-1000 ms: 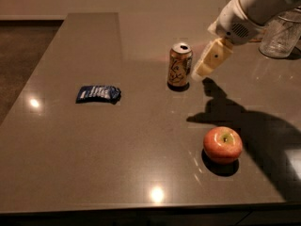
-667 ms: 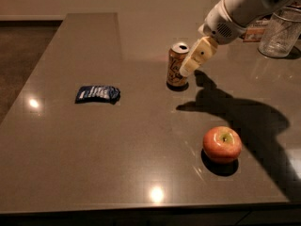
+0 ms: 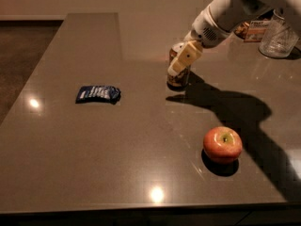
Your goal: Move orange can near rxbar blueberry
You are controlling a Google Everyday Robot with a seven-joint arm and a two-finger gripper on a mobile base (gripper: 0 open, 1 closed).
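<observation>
Since the frame a little earlier, the gripper has come down and to the left, from just beside the orange can to right on it. Its cream end now lies across the can's upper half and hides most of the silver top. Whether it is clamped on the can or merely set against it cannot be told from this view. The white arm reaches in from above and to the right of the can.

That can stands upright on the brown table, its long axis vertical and its top pointing up. Only its lower printed part shows below the gripper.

Well to the left of the can, and slightly nearer the camera, the rxbar blueberry lies flat, with its long axis running roughly left to right. Only bare brown tabletop lies between the two.

Nearer the camera and to the right of the can sits a red-yellow apple, off that line. The arm's dark shadow spreads from the can's base towards it. Far to the right of the can, beyond the arm, stands a clear glass with a small labelled box just beside it.
</observation>
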